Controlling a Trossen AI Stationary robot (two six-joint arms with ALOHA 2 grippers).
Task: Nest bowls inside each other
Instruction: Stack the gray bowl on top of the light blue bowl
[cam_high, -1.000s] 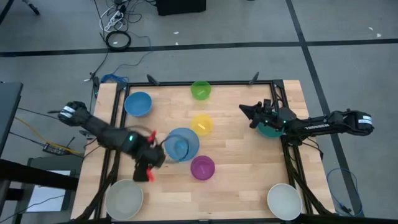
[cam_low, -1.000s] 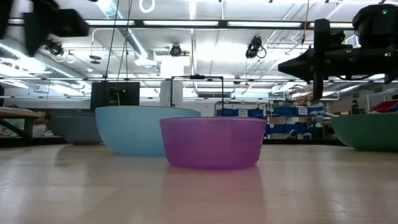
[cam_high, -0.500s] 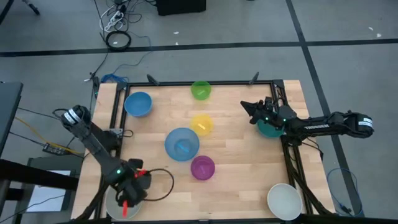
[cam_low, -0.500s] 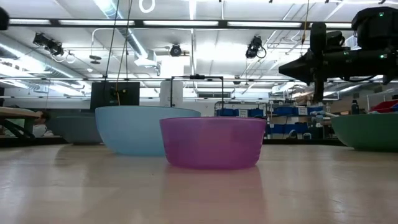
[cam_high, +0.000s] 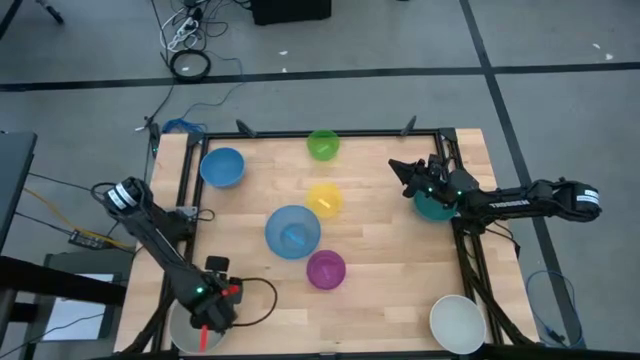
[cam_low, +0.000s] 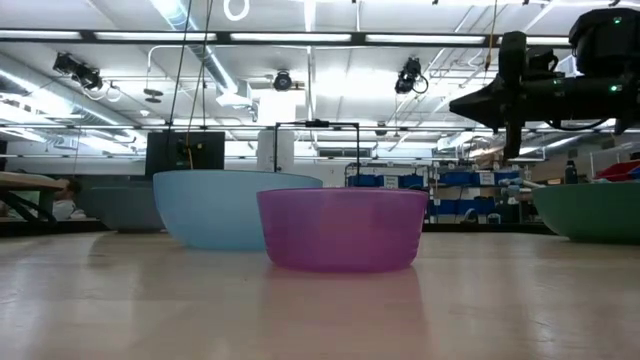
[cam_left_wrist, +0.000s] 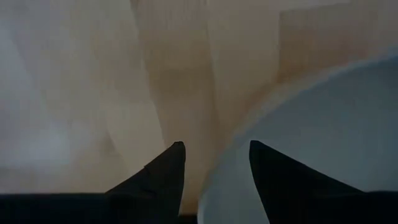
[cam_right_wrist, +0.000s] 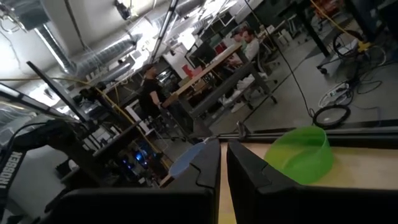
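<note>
My left gripper (cam_high: 203, 318) points down, open, over the whitish bowl (cam_high: 182, 326) at the table's near left corner. In the left wrist view its fingers (cam_left_wrist: 163, 177) stand either side of that bowl's rim (cam_left_wrist: 236, 140), one over the table and one over the bowl's inside (cam_left_wrist: 336, 137). I cannot see them touch it. My right gripper (cam_high: 394, 167) hovers shut and about level at the right, beside the teal bowl (cam_high: 436, 207). The light blue bowl (cam_high: 293, 231), magenta bowl (cam_high: 326, 270), yellow bowl (cam_high: 325, 199), green bowl (cam_high: 323, 144) and smaller blue bowl (cam_high: 222, 166) each rest on their bases.
A second whitish bowl (cam_high: 458, 322) sits at the near right corner. A black frame (cam_high: 185, 200) runs along the table's left, far and right edges. In the low view the magenta bowl (cam_low: 340, 230) stands in front of the light blue one (cam_low: 220, 208). People sit in the room beyond.
My left gripper has swung from beside the light blue bowl toward the table's near left corner and come down over the whitish bowl, staying open. No bowl has moved.
</note>
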